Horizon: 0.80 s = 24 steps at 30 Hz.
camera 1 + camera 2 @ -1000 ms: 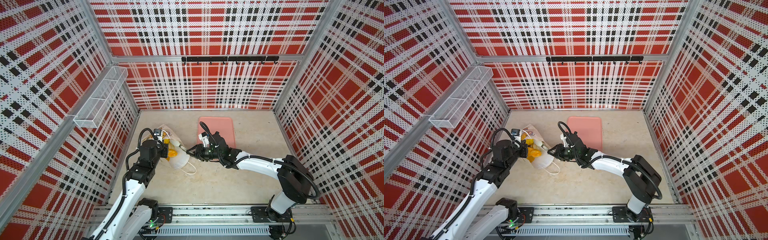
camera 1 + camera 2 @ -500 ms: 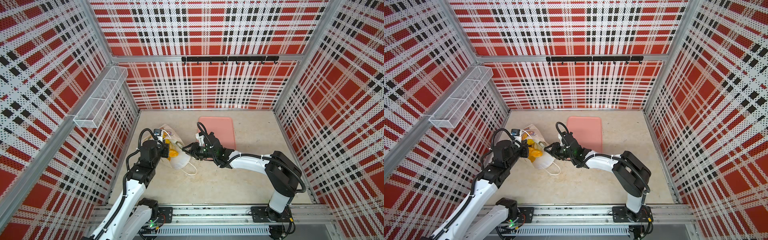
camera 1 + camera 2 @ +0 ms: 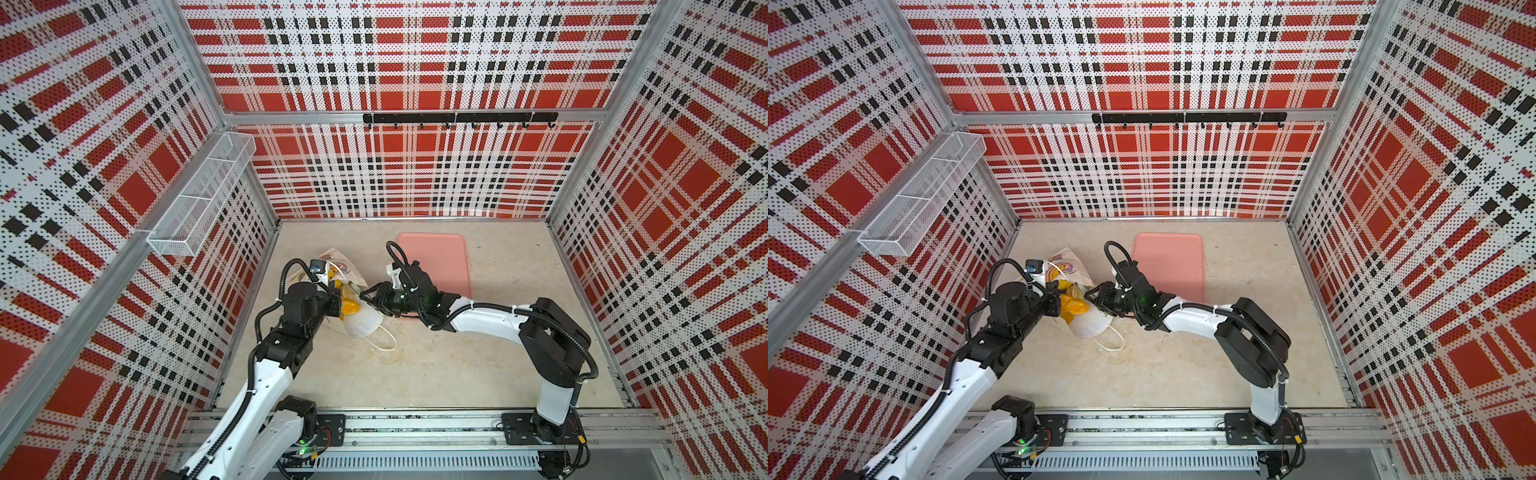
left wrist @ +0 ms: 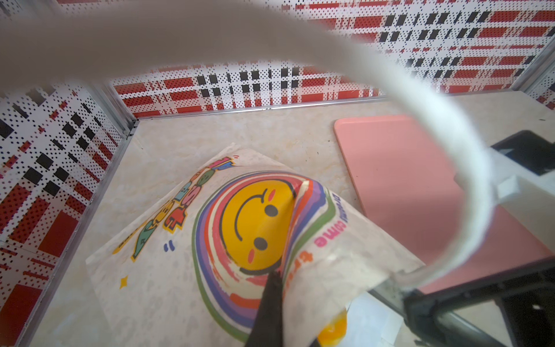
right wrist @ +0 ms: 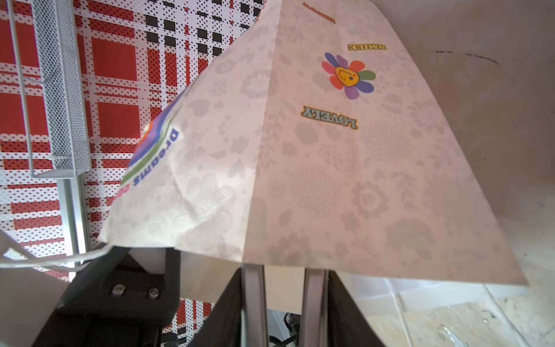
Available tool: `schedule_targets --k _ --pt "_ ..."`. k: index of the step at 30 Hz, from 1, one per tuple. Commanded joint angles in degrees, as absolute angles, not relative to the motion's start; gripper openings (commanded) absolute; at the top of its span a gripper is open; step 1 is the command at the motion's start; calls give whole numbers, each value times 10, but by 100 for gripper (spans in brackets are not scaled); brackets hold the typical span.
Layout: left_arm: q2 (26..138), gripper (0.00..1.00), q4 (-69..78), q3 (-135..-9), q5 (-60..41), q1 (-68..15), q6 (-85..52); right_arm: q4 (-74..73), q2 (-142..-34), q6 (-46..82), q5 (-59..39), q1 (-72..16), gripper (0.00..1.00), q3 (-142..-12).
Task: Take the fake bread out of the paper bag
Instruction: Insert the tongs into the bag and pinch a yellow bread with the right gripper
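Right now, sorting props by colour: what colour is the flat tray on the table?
Plain pink; the tray shows best in a top view.

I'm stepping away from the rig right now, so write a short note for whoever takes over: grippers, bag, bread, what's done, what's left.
Left gripper: shut on the edge of the paper bag.
Right gripper: fingers at the bag's mouth, tips hidden under paper, grip unclear.
Bag is tilted, its mouth held up off the table; yellow fake bread shows at its mouth.
Done: no bread visibly out; pink tray bare.
Left: pull out the bread.
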<state>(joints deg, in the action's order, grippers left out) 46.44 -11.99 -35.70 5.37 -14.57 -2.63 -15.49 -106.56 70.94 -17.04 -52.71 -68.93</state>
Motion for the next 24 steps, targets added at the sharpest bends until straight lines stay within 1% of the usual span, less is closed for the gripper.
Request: schedule_targets --k 1,6,8,10,11,19,24 --pt "461 0 -91 -355 39 -152 -40 -174 -1076 696 -169 -532 32 -720" --pt "460 0 -92 -355 45 -152 -42 -157 -1064 679 -169 -536 17 -726" --pt "460 0 -92 -355 51 -152 -45 -135 -1050 664 -165 -540 11 -728" --pt "460 0 -91 -355 62 -152 -56 -110 -1031 647 -161 -545 2 -726" --pt "460 0 -92 -355 63 -151 -57 -99 -1023 640 -159 -549 0 -723" --pt "460 0 -89 -355 65 -152 -61 0 -918 593 -105 -585 0 -675" --pt "467 0 -87 -359 61 -148 -64 23 -880 589 -77 -619 0 -637"
